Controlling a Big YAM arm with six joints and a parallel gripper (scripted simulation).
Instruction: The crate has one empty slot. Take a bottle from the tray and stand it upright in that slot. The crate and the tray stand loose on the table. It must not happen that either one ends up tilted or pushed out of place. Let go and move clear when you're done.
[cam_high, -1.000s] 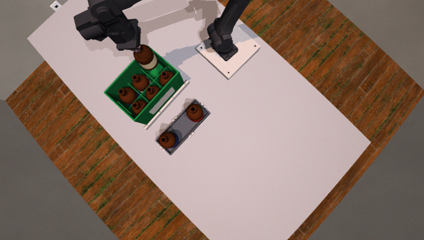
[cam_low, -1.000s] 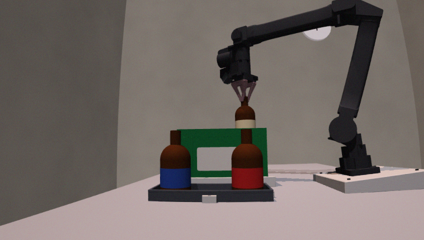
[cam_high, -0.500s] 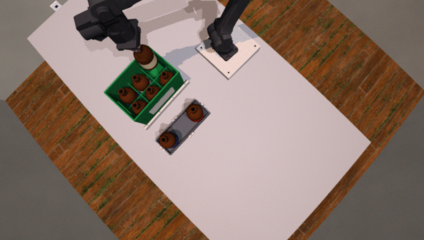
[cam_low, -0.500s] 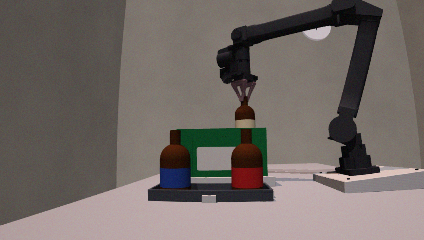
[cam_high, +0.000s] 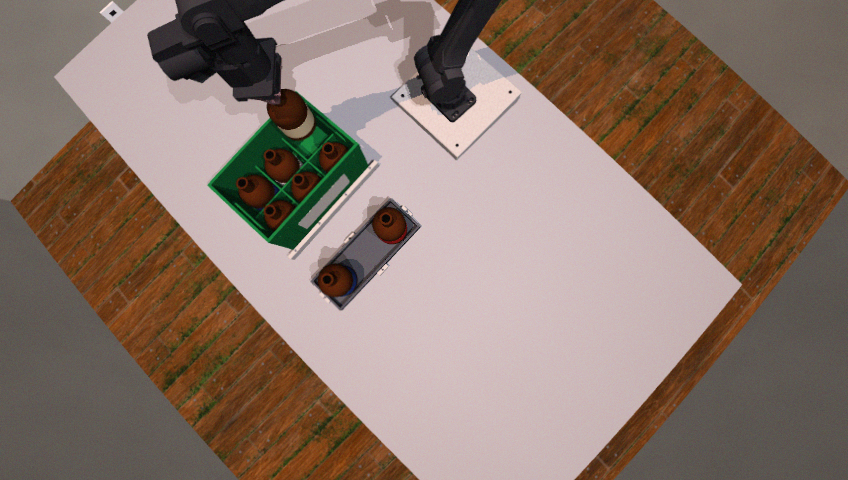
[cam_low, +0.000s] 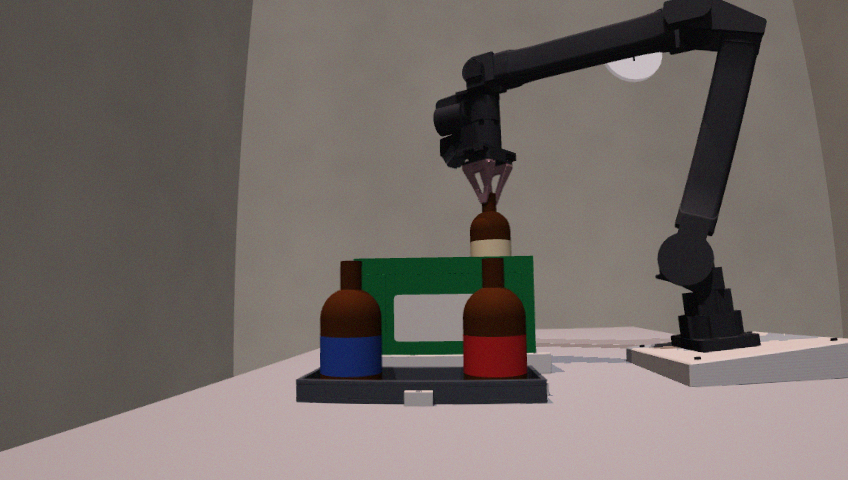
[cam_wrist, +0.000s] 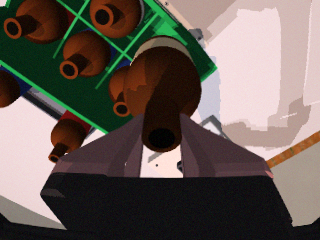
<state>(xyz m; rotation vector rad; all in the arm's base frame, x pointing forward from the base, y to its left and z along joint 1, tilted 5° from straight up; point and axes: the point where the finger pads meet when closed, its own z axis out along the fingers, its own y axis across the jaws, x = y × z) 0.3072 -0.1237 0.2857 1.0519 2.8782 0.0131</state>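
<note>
Gripper (cam_low: 489, 201) (cam_wrist: 161, 120): jaws closed on neck of cream-labelled bottle (cam_low: 490, 228) (cam_wrist: 162, 80) (cam_high: 289, 113). Bottle upright, over the green crate's (cam_high: 319, 205) (cam_low: 374, 279) (cam_wrist: 56, 100) corner slot; base hidden. Five bottles occupy the other slots. Dark tray (cam_high: 368, 252) (cam_low: 351, 391) lies near the crate, holding blue-labelled bottle (cam_high: 335, 280) (cam_low: 350, 333) and red-labelled bottle (cam_high: 389, 224) (cam_low: 494, 333) (cam_wrist: 68, 135), both upright, well apart.

The sort of place is hard to name: plain grey walls (cam_low: 333, 148) and a weathered plank floor (cam_high: 226, 380) surround one pale table (cam_high: 505, 309) (cam_low: 238, 440). A round white clock (cam_low: 636, 68) hangs behind, and the arm (cam_high: 470, 29) (cam_low: 723, 130) bolted there suggests a lab or workshop.
</note>
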